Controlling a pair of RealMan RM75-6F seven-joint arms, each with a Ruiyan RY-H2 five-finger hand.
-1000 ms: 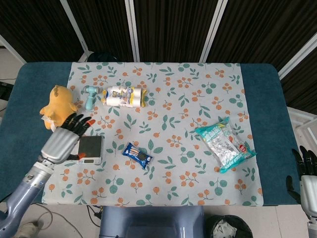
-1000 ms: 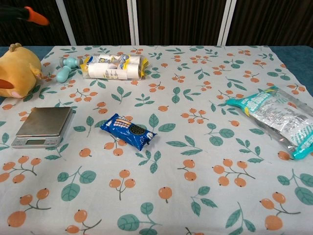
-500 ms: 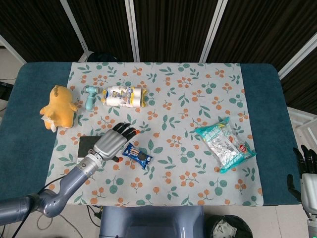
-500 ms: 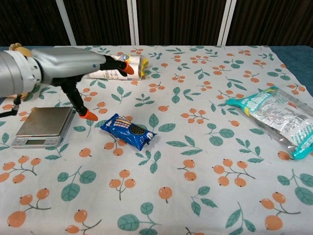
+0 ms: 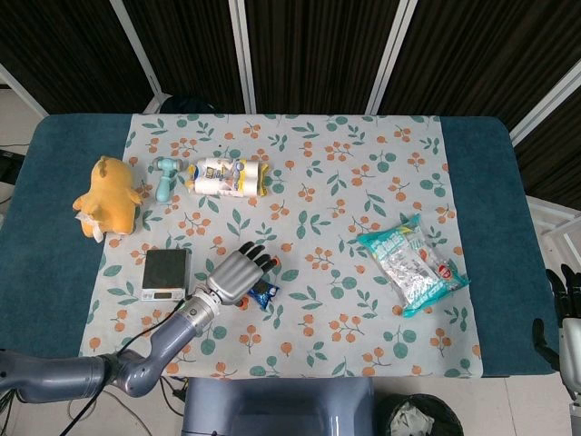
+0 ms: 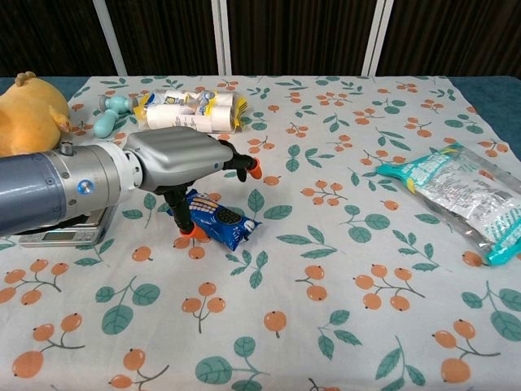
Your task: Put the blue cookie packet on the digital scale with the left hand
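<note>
Left robot hand (image 6: 183, 163) spread wide over blue cookie packet (image 6: 218, 220), gripping nothing, digital scale (image 5: 166, 272) just left, open desk (image 6: 342, 326) rightward, right robot hand (image 5: 568, 309) at desk edge, state unclear

Bare cloth runs between blue cookie packet (image 6: 216, 218) and digital scale (image 5: 166, 273) — left hand (image 6: 181, 160) spans it.

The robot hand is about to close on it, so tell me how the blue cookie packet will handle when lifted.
The blue cookie packet looks small and thin, so probably light. Its glossy film wrapper could be slippery and may crinkle under the left robot hand. It lies flat on the tablecloth, so it should not roll, though the cookies inside might crack if squeezed.
</note>
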